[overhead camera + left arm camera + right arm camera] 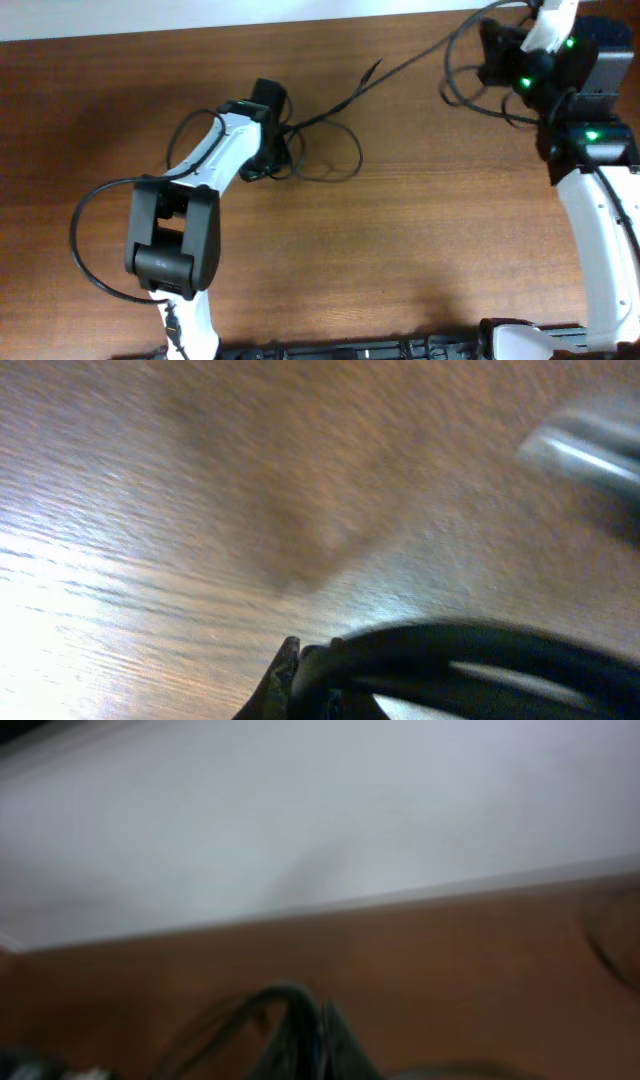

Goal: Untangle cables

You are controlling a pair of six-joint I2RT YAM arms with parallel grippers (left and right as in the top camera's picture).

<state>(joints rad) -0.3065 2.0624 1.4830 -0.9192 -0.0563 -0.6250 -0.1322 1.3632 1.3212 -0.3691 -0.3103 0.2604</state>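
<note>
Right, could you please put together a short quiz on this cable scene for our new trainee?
1. True or false: in the overhead view, a thin cord runs across the table from the left hand up toward the right hand.
2. Where does the loose loop of cord lie? A) right beside the left hand; B) at the right arm's base; C) at the table's near edge.
3. Which wrist camera shows a pale surface beyond the table's edge?

Key: 1 true; 2 A; 3 the right wrist camera.
</note>
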